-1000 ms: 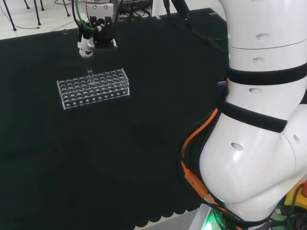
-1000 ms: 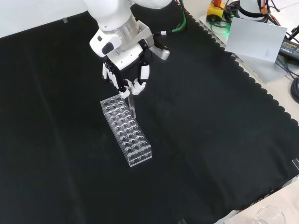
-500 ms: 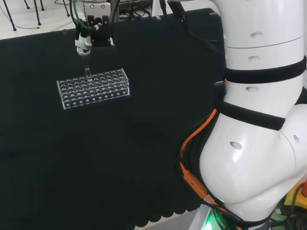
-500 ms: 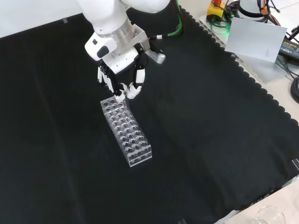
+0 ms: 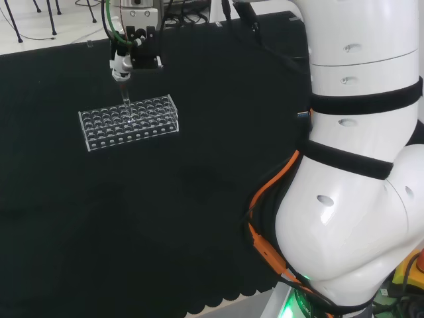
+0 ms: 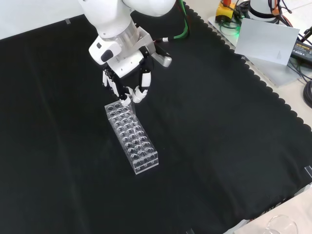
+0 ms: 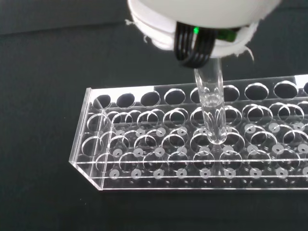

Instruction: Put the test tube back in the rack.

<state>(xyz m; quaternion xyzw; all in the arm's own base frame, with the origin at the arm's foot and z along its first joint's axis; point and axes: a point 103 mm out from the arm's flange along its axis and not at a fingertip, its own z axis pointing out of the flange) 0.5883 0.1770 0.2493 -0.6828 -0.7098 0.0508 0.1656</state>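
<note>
A clear plastic rack with several rows of holes lies on the black cloth, seen lengthways in the front view. The black and white hand hangs over the rack's far end in the front view, its fingers curled round a clear test tube. The tube points down at a slight tilt. In the wrist view the tube has its rounded tip over a hole in the rack's middle rows, about level with the top plate. Whether the tip is inside the hole I cannot tell. A blurred white part of the hand hides the tube's upper end.
The arm's white links stand at the head view's right. Off the cloth's scalloped edge in the front view lie a grey box and cables at the top right, and a clear glass vessel at the bottom right.
In the front view the hand with the tube has moved slightly down and left, over the rack's far end. In the last half second it shifted only slightly.
</note>
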